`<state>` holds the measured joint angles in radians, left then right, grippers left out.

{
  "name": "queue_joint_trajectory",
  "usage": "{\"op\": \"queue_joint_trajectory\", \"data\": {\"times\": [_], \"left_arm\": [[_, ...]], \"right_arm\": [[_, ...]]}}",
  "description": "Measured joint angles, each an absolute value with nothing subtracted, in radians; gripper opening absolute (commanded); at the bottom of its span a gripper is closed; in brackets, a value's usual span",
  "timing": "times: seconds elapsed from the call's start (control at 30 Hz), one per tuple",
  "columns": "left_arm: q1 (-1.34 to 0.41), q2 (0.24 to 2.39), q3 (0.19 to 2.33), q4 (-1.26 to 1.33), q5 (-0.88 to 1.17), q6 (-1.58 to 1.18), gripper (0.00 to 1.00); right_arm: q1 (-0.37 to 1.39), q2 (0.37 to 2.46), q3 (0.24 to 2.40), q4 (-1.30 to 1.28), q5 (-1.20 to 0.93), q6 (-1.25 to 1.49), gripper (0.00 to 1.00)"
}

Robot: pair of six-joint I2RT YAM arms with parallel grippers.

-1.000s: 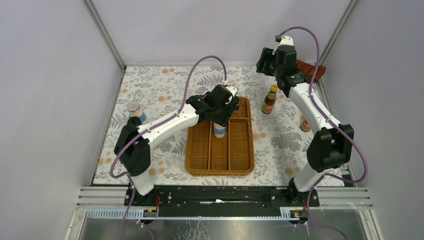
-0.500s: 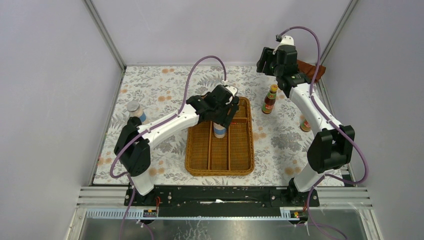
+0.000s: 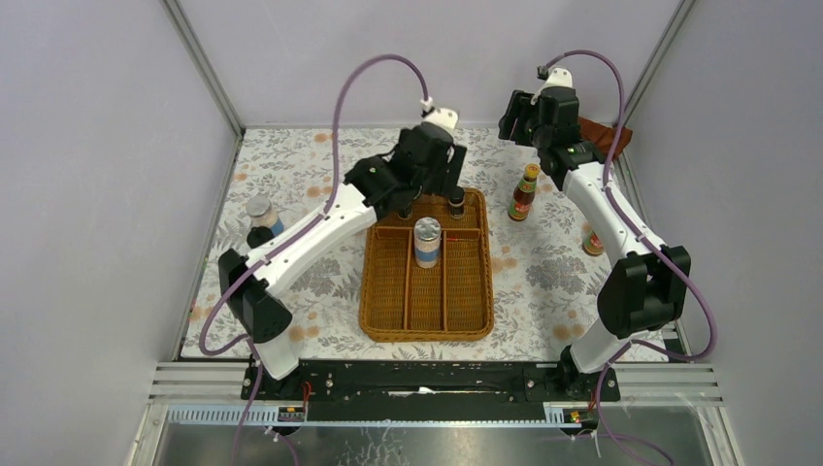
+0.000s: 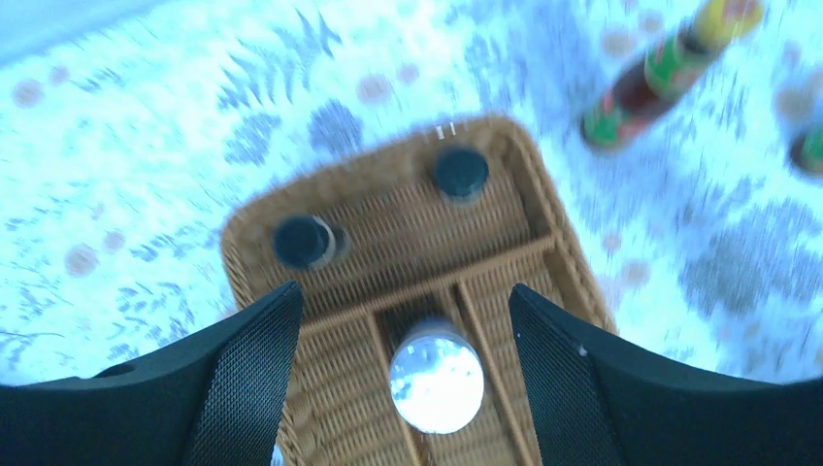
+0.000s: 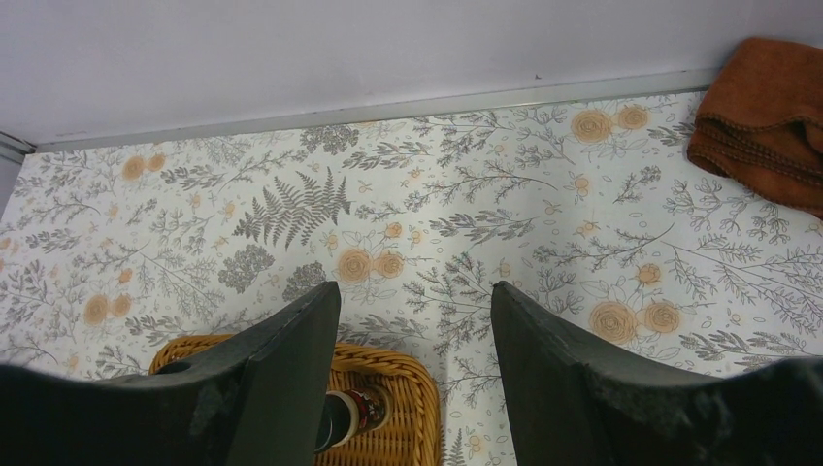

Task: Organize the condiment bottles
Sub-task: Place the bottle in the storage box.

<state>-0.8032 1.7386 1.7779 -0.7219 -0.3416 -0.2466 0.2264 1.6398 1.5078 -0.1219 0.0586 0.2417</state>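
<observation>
A silver-lidded blue-labelled shaker (image 3: 427,241) stands upright in the middle lane of the wicker tray (image 3: 378,291); its lid shows in the left wrist view (image 4: 437,384). Two tiny black-capped bottles (image 4: 303,241) (image 4: 460,172) stand in the tray's far compartment. My left gripper (image 3: 419,189) (image 4: 403,291) is open and empty, high above the shaker. A second shaker (image 3: 260,212) stands at the far left. One red yellow-capped sauce bottle (image 3: 524,192) stands right of the tray, another (image 3: 592,241) is partly behind the right arm. My right gripper (image 3: 532,121) (image 5: 415,288) is open and empty, raised at the back.
A rust-brown cloth (image 5: 767,116) lies in the back right corner. A dark object (image 3: 260,236) sits just in front of the left shaker; I cannot tell what it is. Walls close in the floral table on three sides.
My left gripper has let go of the shaker and risen up and toward the back. The shaker stays standing in the tray. The right arm has barely moved.
</observation>
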Motion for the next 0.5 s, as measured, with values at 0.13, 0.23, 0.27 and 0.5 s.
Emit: {"op": "queue_joint_trajectory", "data": {"times": [0.13,0.23,0.27,0.5], "left_arm": [[-0.777,1.729,1.899,-0.72,-0.464,-0.268,0.83],[-0.694,1.702,1.917,-0.728,-0.507,-0.31,0.83],[-0.645,1.694,1.915,-0.736,-0.515,-0.331,0.83],[-0.312,1.678,1.81,-0.805,-0.52,-0.428,0.82]], "right_arm": [[0.226,1.633,1.508,-0.122,0.058,0.244,0.66],[0.226,1.622,1.508,-0.122,0.059,0.244,0.66],[0.226,1.618,1.508,-0.121,0.059,0.245,0.66],[0.226,1.61,1.505,-0.09,0.036,0.28,0.66]]}}
